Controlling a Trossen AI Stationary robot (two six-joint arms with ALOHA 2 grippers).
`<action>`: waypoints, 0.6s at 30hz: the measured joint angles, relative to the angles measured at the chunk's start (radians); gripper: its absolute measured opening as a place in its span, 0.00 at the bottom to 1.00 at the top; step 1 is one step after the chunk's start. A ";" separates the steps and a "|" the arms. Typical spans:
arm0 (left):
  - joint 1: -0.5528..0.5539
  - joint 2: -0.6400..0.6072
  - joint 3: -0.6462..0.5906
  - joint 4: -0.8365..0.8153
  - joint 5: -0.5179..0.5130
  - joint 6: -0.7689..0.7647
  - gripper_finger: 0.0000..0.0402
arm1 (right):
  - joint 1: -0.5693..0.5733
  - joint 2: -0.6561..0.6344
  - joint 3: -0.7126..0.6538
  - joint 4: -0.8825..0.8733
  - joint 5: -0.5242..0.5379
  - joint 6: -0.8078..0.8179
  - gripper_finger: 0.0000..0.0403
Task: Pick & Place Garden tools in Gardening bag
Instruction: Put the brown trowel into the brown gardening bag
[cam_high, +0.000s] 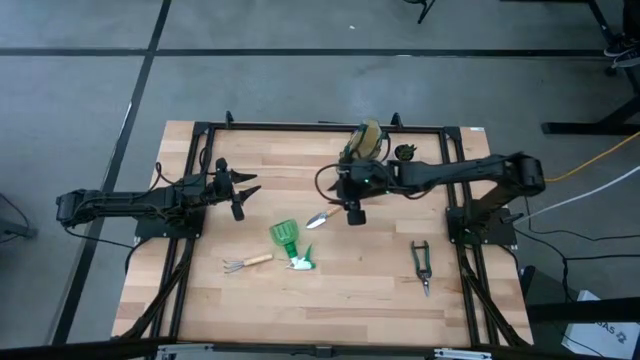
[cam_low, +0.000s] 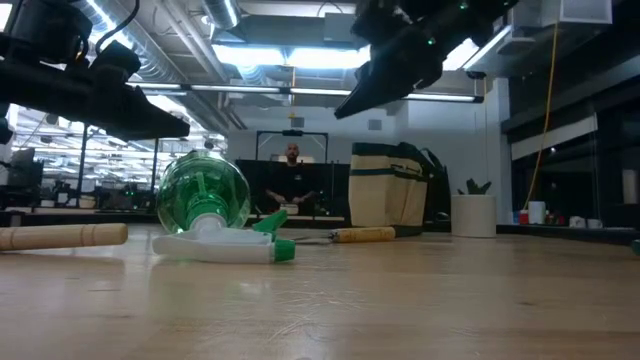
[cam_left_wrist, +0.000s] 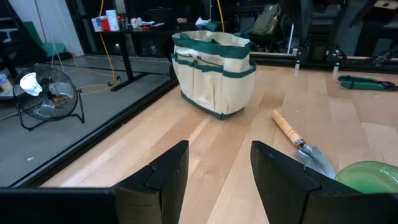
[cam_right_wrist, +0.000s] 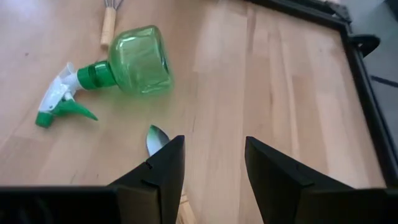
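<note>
Lying at centre frame, trowel (cam_high: 322, 217) sits just below the open-jawed right gripper (cam_high: 354, 214); descend squarely over its wooden handle. Left gripper (cam_high: 238, 193) waits open.

A grey floor (cam_high: 300, 80) crossed by dark lines is seen around the pale wooden table (cam_high: 340, 300). Bright strip lights (cam_low: 290, 55) are hung overhead. A fan (cam_left_wrist: 46, 99) is stood beside a dark shelf (cam_left_wrist: 124, 37).
</note>
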 joint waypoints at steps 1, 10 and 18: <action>0.000 0.000 0.000 0.000 0.000 0.000 0.42 | 0.000 0.010 0.002 0.000 0.000 0.000 0.42; 0.000 0.000 0.000 0.000 0.000 0.000 0.42 | 0.000 0.111 0.003 0.006 -0.051 -0.011 0.42; 0.000 0.000 0.000 0.000 0.000 0.000 0.42 | 0.002 0.206 0.003 0.009 -0.078 -0.011 0.42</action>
